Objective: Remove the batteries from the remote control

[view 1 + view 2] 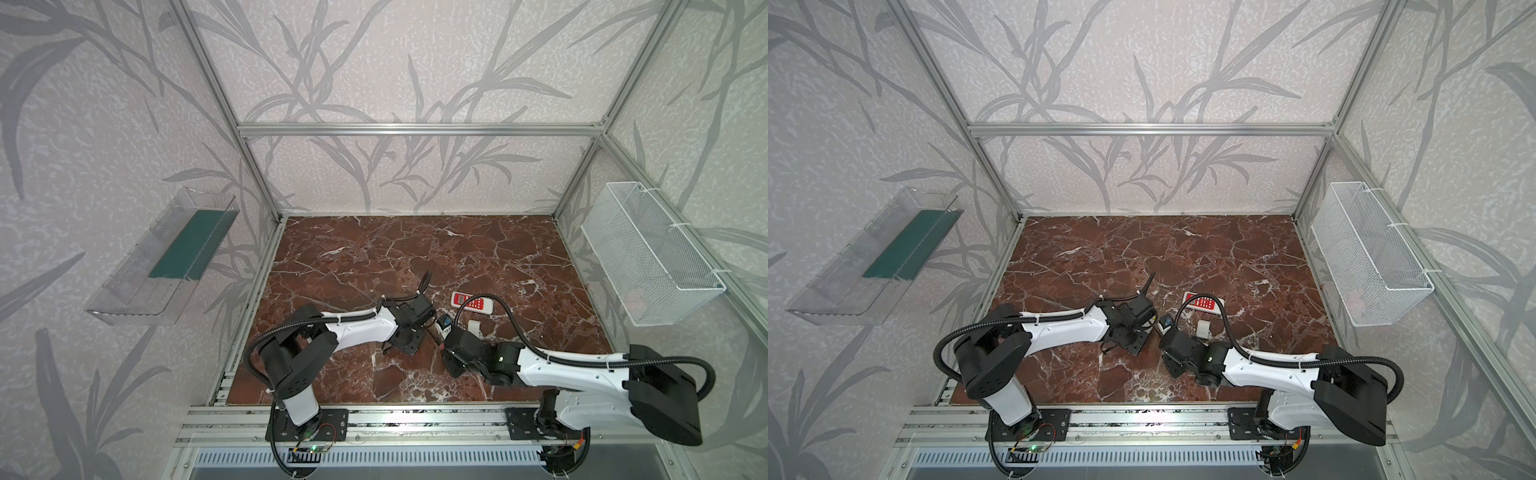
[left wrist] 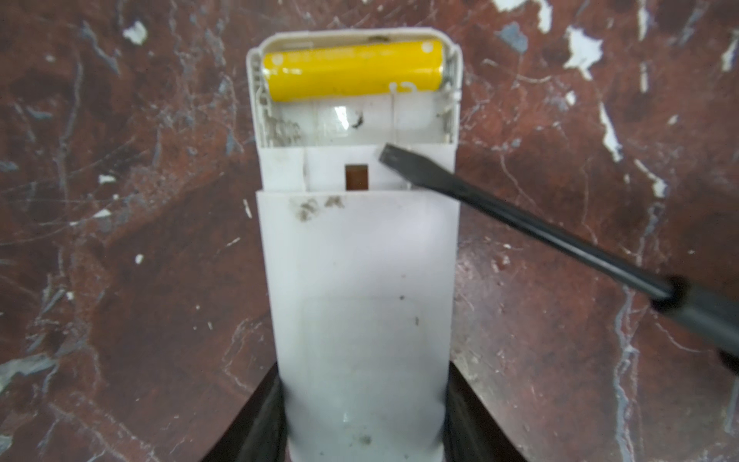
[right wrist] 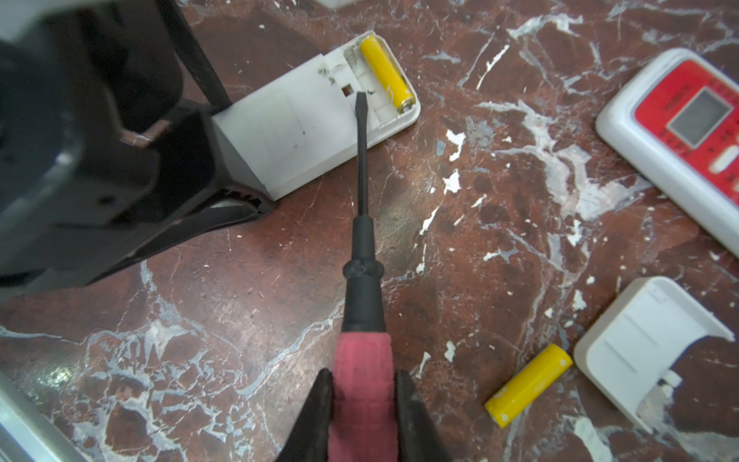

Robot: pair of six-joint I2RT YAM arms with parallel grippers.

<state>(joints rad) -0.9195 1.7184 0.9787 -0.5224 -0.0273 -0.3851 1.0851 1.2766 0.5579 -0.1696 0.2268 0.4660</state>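
my left jaws are closed on the white remote, one pressing each long side at one end. it lies back side up on the red marble table. the battery bay at its far end is uncovered. one yellow battery sits in the outermost slot, right against the end wall, lying crosswise to the remote. the slot beside it shows only bare white plastic.

my right jaws are clamped on the pink handle of the screwdriver. its dark shaft points at the remote. the flat tip is over the white ledge at the edge of the bay, just beside a small square hole. i cannot tell whether the tip touches the plastic. it is apart from the battery in the slot.

a loose yellow battery lies on the table, off to the side of my right jaws, well apart from the held remote. just beside it lies a small white cover. a second remote with a red face lies face up beyond them. in both top views my two arms meet near the front middle of the table, with that red-faced remote just behind them.
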